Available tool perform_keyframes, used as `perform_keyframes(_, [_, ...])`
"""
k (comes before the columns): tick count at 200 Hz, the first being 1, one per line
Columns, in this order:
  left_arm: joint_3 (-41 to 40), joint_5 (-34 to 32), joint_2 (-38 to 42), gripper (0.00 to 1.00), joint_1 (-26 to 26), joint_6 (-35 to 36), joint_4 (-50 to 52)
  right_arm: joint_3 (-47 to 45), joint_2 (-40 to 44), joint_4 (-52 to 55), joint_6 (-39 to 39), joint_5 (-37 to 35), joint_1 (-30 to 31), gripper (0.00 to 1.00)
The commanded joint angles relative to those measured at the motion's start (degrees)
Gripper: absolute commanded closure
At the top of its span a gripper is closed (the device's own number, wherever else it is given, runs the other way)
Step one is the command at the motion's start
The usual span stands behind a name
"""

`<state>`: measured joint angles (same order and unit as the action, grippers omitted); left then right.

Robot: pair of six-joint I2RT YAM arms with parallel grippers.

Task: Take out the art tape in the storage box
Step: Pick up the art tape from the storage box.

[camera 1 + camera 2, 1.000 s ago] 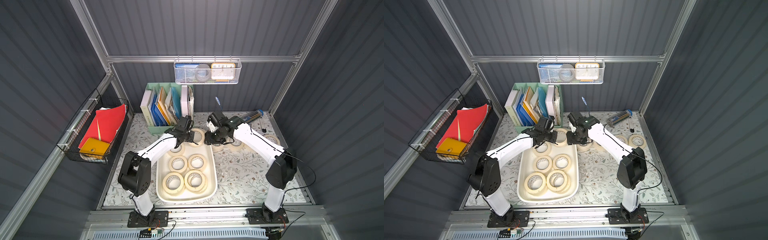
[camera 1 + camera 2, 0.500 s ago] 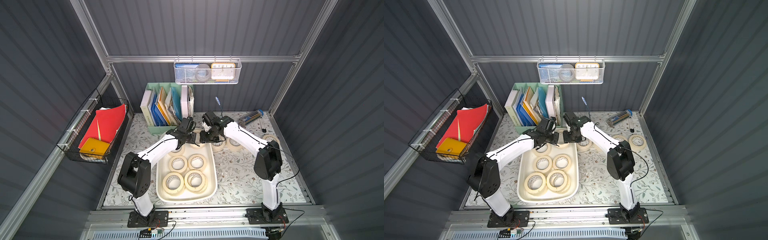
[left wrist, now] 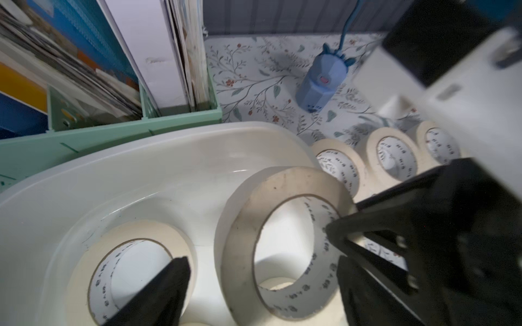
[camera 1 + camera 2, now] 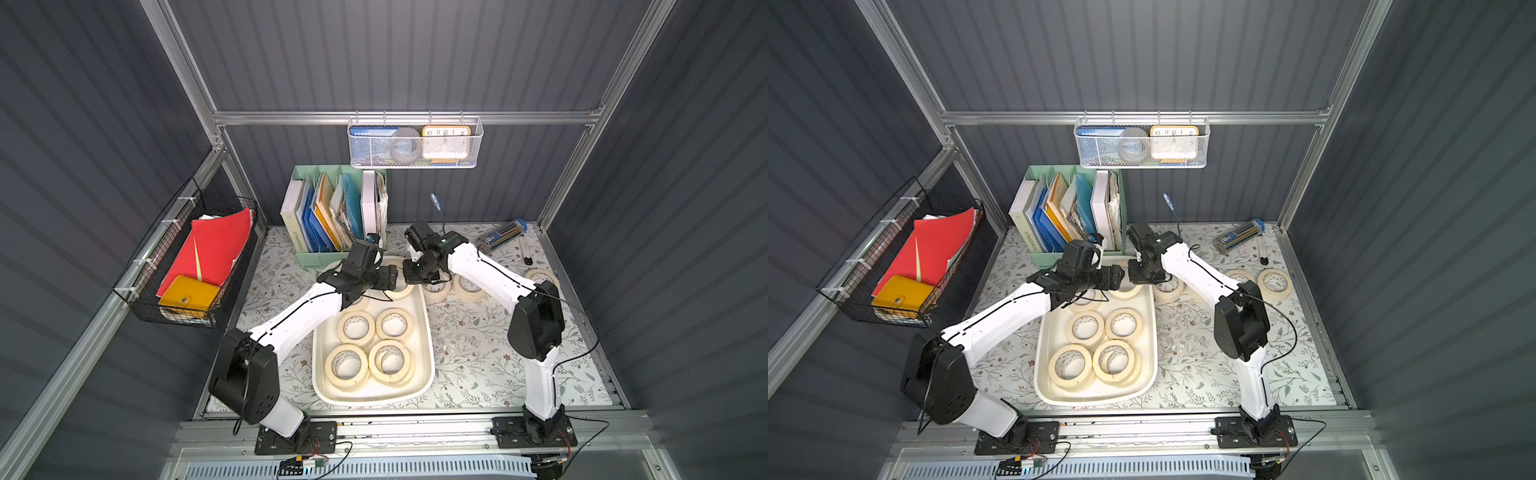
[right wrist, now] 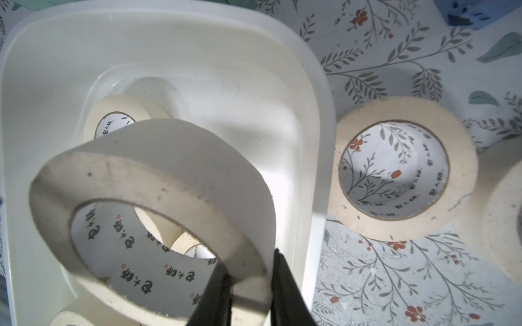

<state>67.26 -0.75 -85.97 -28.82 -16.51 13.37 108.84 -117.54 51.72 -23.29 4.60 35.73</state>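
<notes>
- Pinching the wall of one art tape roll (image 5: 158, 175), the right claw (image 5: 250, 262) has one finger inside the core and one outside. In both top views the roll hangs tilted over the 12 o'clock end of the storage box (image 4: 428, 332).
- The left claw (image 3: 262, 268) stands spread wide on either side of that roll and appears not to touch it. It would best draw back toward 7 o'clock, straight and level, so neither finger clips the ring.
- The pinch sits at one edge of the ring, so the roll is likely to swing. A slow carry with steady pressure suits it.
- The carry calls for a lift clear of the box's rolled rim, then a move toward 2 o'clock onto the bare floral surface (image 4: 469, 353).
- A landing spot beside the rolls lying outside (image 5: 401, 108), not on top of them, lets the ring settle flat.
- The right claw should open only once the roll rests on the surface.
- Several rolls (image 4: 332, 368) lie in the box, so much of the task is left.
</notes>
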Motion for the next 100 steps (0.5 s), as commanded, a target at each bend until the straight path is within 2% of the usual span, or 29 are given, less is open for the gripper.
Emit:
perform_keyframes(1, [-2.3,0.3,4.5,0.05,-0.1,0.0,-5.7,4.5,1.4,3.9,0.6,-0.8,0.0,1.0])
perform_keyframes(25, [-4.9,-4.3,8.7,0.07,-0.1,-2.9,-4.9,5.8,4.7,10.7,0.0,-3.2,-1.2,1.0])
perform_keyframes(46, [-7.3,-8.8,10.5,0.08,0.6,-5.2,-4.5,-0.9,11.8,12.4,0.6,-4.6,-4.2,1.0])
perform_keyframes(77, [-12.5,-2.3,9.1,0.08,6.4,-13.4,-8.2,-12.8,25.2,14.3,1.0,-9.8,-8.9,1.0])
perform_keyframes(100, [-16.2,-1.1,7.8,0.1,8.7,-17.5,-11.7,-23.5,34.1,13.9,-0.2,-11.4,-16.8,1.0])
